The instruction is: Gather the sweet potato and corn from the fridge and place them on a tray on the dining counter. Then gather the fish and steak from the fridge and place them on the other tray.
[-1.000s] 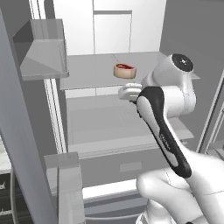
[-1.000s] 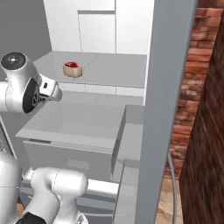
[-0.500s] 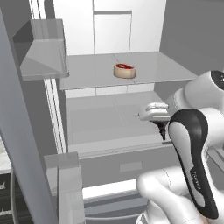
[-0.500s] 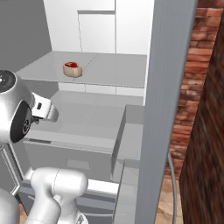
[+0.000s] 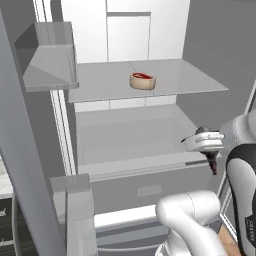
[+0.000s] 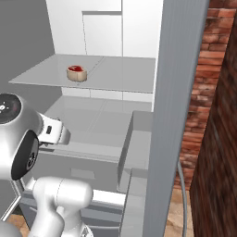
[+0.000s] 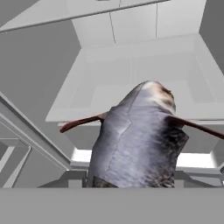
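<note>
Claw (image 5: pixel 214 161): nearest item – in the left base view it sits at the right, level with the lower fridge shelf, dark part of the held fish pointing down; a dark reddish scrap shows at the tips.
Claw state: clamped on the fish; in the hand view the fish rises straight from between the tips.
Fish (image 7: pixel 140 135): grey-blue scaled body, reddish-brown fins sticking out to either side, pale mottled end pointing away from the camera; held clear of the shelf, in front of the open fridge.
Lower shelf (image 5: pixel 130 137): pale flat shelf inside the fridge, just beyond the claw; nothing seen lying on it.
Door bins (image 5: pixel 75 210): grey bins on the open door at the left; contents cannot be told.
Upper shelf (image 5: pixel 190 80): grey shelf further back and higher.
Steak (image 5: pixel 142 80): red slab with pale rim, lying on the upper shelf near its middle – well apart from the claw, untouched.
Fridge (image 6: pixel 176 92): open, white back wall farthest off.
Progress: judged to be in the second half – fish in hand, not yet on a tray.
Left to do: carry the fish to its tray on the dining counter, then fetch the steak.
</note>
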Robot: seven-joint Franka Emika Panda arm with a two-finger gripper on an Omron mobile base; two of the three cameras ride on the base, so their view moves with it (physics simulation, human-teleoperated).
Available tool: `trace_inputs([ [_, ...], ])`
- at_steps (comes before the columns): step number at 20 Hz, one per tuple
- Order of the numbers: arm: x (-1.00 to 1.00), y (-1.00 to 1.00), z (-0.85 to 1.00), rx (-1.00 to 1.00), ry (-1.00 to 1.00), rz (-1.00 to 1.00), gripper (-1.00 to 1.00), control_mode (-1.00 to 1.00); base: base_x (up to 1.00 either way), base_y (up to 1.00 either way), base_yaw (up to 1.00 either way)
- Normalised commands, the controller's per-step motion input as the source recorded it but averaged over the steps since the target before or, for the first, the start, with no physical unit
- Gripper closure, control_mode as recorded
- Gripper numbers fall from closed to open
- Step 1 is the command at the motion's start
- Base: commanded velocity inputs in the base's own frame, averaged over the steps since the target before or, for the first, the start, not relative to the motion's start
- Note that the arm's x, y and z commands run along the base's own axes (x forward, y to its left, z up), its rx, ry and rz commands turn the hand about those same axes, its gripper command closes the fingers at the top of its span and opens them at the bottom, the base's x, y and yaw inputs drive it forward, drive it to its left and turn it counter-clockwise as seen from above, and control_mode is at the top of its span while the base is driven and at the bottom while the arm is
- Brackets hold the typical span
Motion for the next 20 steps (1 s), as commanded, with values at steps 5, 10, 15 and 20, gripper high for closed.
trace_inputs([
  [5,-0.02,0.00,0.00,0.00,0.00,0.00,1.00,-1.00,0.00,0.00,0.00],
  [10,-0.42,0.00,-0.02,0.00,-0.03,-0.03,1.00,-1.00,0.00,0.00,0.00],
  [15,-0.22,0.00,-0.02,0.00,0.00,0.00,1.00,1.00,-0.11,0.04,0.00],
  [20,0.00,0.00,0.00,0.00,0.00,0.00,1.00,1.00,-0.48,0.19,0.00],
])
